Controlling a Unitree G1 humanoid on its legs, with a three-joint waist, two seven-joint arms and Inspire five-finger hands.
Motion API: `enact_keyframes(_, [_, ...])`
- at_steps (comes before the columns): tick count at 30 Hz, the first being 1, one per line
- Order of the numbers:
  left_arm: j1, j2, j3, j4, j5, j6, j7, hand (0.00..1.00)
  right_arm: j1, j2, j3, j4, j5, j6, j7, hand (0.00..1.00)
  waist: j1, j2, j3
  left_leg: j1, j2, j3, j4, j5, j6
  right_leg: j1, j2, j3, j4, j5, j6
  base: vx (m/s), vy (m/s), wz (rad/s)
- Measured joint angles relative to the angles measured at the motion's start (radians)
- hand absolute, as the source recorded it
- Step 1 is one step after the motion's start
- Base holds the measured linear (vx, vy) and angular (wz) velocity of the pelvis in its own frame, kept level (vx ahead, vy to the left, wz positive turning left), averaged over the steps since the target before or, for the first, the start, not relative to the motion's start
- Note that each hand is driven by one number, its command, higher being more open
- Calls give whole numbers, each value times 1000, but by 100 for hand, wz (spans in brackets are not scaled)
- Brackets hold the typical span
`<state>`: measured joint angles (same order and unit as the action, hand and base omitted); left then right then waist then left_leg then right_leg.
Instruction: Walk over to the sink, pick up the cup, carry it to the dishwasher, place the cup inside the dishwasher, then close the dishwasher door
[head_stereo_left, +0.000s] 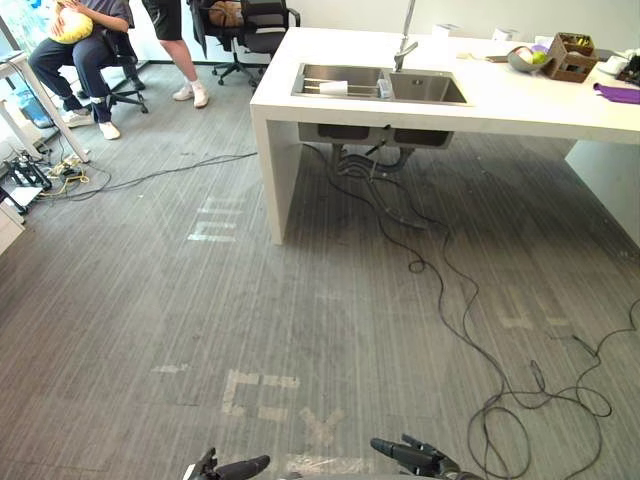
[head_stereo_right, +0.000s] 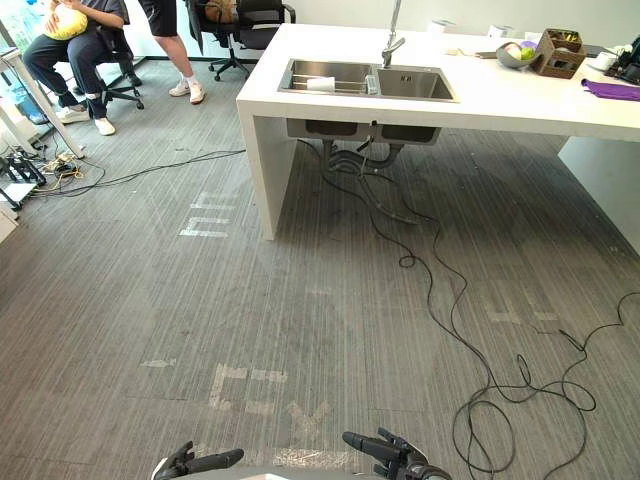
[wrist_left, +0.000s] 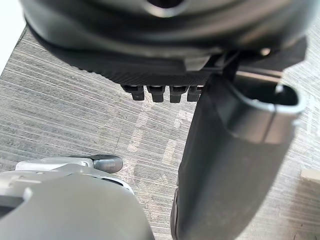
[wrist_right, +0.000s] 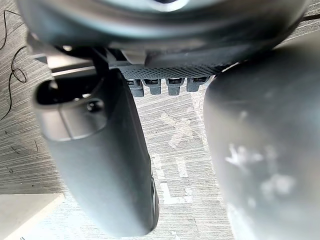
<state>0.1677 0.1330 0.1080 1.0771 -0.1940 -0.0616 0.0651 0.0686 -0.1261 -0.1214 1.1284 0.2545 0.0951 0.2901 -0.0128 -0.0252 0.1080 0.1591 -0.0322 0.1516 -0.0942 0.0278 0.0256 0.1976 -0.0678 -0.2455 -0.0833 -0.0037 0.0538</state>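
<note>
white cup (head_stereo_left: 333, 88) lies on side in left basin of sink (head_stereo_left: 430, 90), sink set in white table (head_stereo_left: 290, 120), well ahead across grey floor (head_stereo_left: 200, 300). faucet (head_stereo_left: 404, 48) behind basins. left hand (head_stereo_left: 243, 466) and right hand (head_stereo_left: 412, 457) low at near edge, fingers (wrist_left: 157, 93) straight, released, nothing held. seated person (head_stereo_left: 75, 55) far left.

cup (head_stereo_right: 320, 84) in sink (head_stereo_right: 420, 85) (left basin), white counter (head_stereo_right: 500, 100)
</note>
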Motion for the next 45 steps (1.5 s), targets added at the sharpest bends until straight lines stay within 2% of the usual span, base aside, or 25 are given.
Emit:
enact_keyframes(4, [9, -3, 3, 5, -101, 5, -4, 100, 0, 0, 1, 0, 0, -3, 2, 100, 2, 0, -1, 1, 2, 1, 0, -1, -1, 0, 2, 2, 0, 0, 0, -27, -25, -1])
enact_keyframes(9, [9, -5, 26, 11, -150, 67, -22, 100, 15, -1, 5, -3, 35, -34, 6, 100, 13, 0, -2, 9, -3, -5, 0, -8, 4, 0, -7, -6, 31, -27, 11, -20, -11, 5])
enact_keyframes(11, [13, -1, 26, 18, -166, 82, -23, 100, 42, -4, 3, -34, 77, -56, 17, 100, 10, -9, -7, 17, -10, -10, 1, -26, 20, -53, -42, -28, 189, -112, 44, 9, 28, 34])
enact_keyframes(12, [15, 5, 27, 20, -188, 92, -23, 100, 68, -7, 0, -67, 122, -72, 28, 100, 11, -19, -11, 25, -23, -18, 1, -34, 30, -110, -84, -44, 354, -161, 70, 43, 73, 41])
enact_keyframes(13, [19, 8, 39, 23, -211, 103, -22, 100, 78, -9, -14, -97, 168, -84, 41, 100, 13, -24, -11, 29, -35, -25, 3, -39, 39, -204, -134, -51, 562, -185, 57, 52, 77, 34])
enact_keyframes(14, [19, 11, 44, 23, -221, 107, -21, 100, 76, -9, -19, -110, 188, -90, 40, 100, 13, -25, -9, 35, -40, -25, 3, -40, 43, -245, -158, -53, 657, -179, 43, 59, 74, 17])
enact_keyframes(15, [24, 16, 44, 23, -220, 110, -5, 100, 69, -7, -23, -112, 224, -92, 38, 100, 11, -34, -3, 57, -46, -28, 6, -42, 61, -299, -179, -52, 782, -198, 7, 99, 51, 8])
enact_keyframes(18, [39, 11, 51, 28, -252, 120, 50, 100, 57, 0, -21, -88, 260, -92, 36, 100, 8, -31, -2, 90, -35, -34, 18, -67, 60, -314, -139, -42, 711, -237, 24, 130, 33, 3])
enact_keyframes(21, [30, -14, 106, 58, -257, 118, 91, 100, 38, 2, -20, -79, 303, -96, 40, 100, -4, -10, 13, 101, 8, -36, 28, -107, 58, -373, -31, -84, 511, -198, 4, 192, -29, -2])
enact_keyframes(23, [19, -13, 109, 67, -257, 119, 103, 100, 40, 10, -20, -81, 313, -95, 48, 100, -8, -10, 29, 124, 32, -49, 47, -148, 43, -433, 31, -91, 317, -56, 2, 306, -71, 15])
enact_keyframes(25, [15, -10, 125, 66, -256, 119, 102, 100, 69, 20, -24, -75, 316, -70, 48, 100, -5, -23, 41, 157, 16, -72, 85, -196, 13, -449, 15, -86, 233, 5, 12, 431, -127, 43])
enact_keyframes(27, [22, -22, 169, 64, -244, 117, 104, 100, 99, 19, -31, -76, 323, -57, 44, 100, -8, -24, 41, 192, 3, -94, 145, -281, 4, -454, -21, -88, 258, 9, -7, 418, -136, 39])
enact_keyframes(28, [24, -37, 201, 59, -230, 111, 102, 100, 101, 14, -36, -77, 324, -53, 42, 100, -14, -14, 35, 196, 12, -107, 193, -355, 8, -472, -31, -93, 328, 15, -66, 555, -202, 33])
enact_keyframes(29, [32, -61, 226, 59, -215, 109, 100, 100, 103, -11, -39, -85, 327, -36, 48, 100, -32, 33, 6, 201, 59, -111, 206, -395, -7, -508, -14, -119, 424, 14, -112, 702, -241, 34])
enact_keyframes(30, [39, -68, 235, 60, -208, 106, 99, 100, 102, -13, -37, -89, 328, -29, 48, 100, -35, 39, -9, 199, 64, -107, 245, -398, -12, -510, -6, -129, 439, 17, -124, 649, -253, 11])
enact_keyframes(31, [26, -79, 253, 63, -190, 98, 96, 100, 95, -21, -41, -88, 331, -14, 43, 100, -27, 49, -8, 126, 93, -81, 452, -404, -15, -497, 17, -131, 464, -20, -166, 541, -223, -4])
enact_keyframes(32, [21, -86, 258, 60, -178, 96, 92, 100, 95, -28, -35, -99, 331, -9, 39, 100, -27, 61, -8, 72, 121, -66, 580, -380, -43, -471, 38, -133, 442, -33, -173, 651, -289, -14])
enact_keyframes(33, [22, -99, 257, 58, -152, 87, 89, 100, 101, -36, -25, -140, 333, -4, 35, 100, -27, 86, -7, -31, 184, -53, 836, -282, -90, -412, 85, -131, 394, -50, -172, 649, -254, -31])
enact_keyframes(34, [26, -114, 263, 45, -130, 63, 89, 100, 97, -40, -14, -164, 333, -2, 33, 100, -21, 103, -5, -115, 250, -18, 1065, -273, -101, -350, 139, -110, 346, -61, -188, 657, -237, -45])
enact_keyframes(35, [28, -118, 267, 26, -125, 46, 91, 100, 91, -39, 1, -165, 331, -5, 26, 100, -17, 103, 1, -143, 274, -5, 1147, -274, -99, -312, 160, -96, 323, -67, -197, 899, -284, -82])
enact_keyframes(36, [27, -114, 229, -52, -22, -7, 107, 100, 77, -33, 22, -168, 333, -7, 21, 100, 4, 81, 20, -210, 273, -4, 1247, -276, -100, -190, 185, -48, 253, -81, -204, 750, -232, -68])
enact_keyframes(39, [32, -105, 140, -208, 81, -55, 134, 100, 57, -21, 59, -223, 337, -7, 17, 100, 17, 65, 39, -329, 248, 5, 1188, -292, -110, -107, 186, 0, 185, -81, -203, 471, -137, -56])
enact_keyframes(42, [22, -100, 2, -491, 190, -120, 183, 100, 18, -8, 103, -276, 342, -8, -1, 100, 26, 45, 62, -424, 196, 71, 805, -298, -97, -39, 150, 46, 127, -93, -182, 446, -40, -44])
enact_keyframes(44, [25, -115, -122, -705, 316, -207, 244, 100, 15, -14, 137, -294, 341, -11, -4, 100, 26, 45, 68, -411, 118, 87, 389, -187, -108, 23, 117, 81, 94, -122, -139, 384, 58, -28])
enact_keyframes(45, [27, -122, -148, -755, 344, -233, 263, 100, 17, -19, 139, -294, 341, -12, -4, 100, 27, 57, 65, -412, 113, 86, 310, -151, -109, 36, 120, 88, 83, -130, -128, 313, 112, -37])
